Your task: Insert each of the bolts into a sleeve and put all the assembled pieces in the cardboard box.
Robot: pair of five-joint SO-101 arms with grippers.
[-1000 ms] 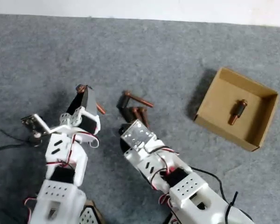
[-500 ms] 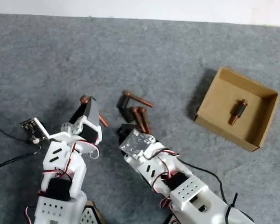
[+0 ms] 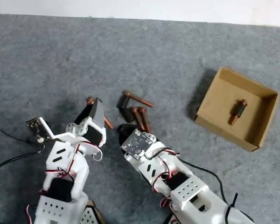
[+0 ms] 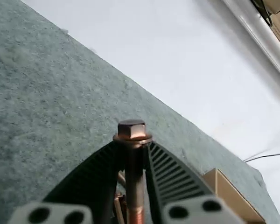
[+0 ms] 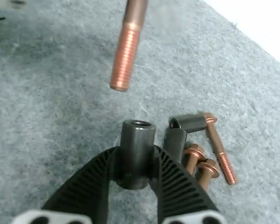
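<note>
My left gripper [image 3: 97, 113] is shut on a copper bolt [image 3: 91, 101], seen up close with its hex head [image 4: 132, 130] above the jaws. The bolt's threaded end [image 5: 125, 58] hangs tilted a little above and short of a dark sleeve [image 5: 136, 148]. My right gripper [image 5: 136, 157] is shut on that sleeve, which stands upright with its bore facing up. From above, the right gripper [image 3: 125, 129] sits just right of the bolt's tip. A cardboard box [image 3: 263, 100] at the right holds one assembled piece [image 3: 238, 111].
A small pile lies on the grey carpet just beyond both grippers: two loose sleeves [image 5: 186, 123] and three copper bolts [image 5: 218, 149], also seen from above [image 3: 134, 111]. A white surface borders the carpet's far edge. Open carpet separates the pile from the box.
My left arm has carried the bolt to the right and nearer, closing on the right gripper. My right gripper has stayed nearly in place with the sleeve.
</note>
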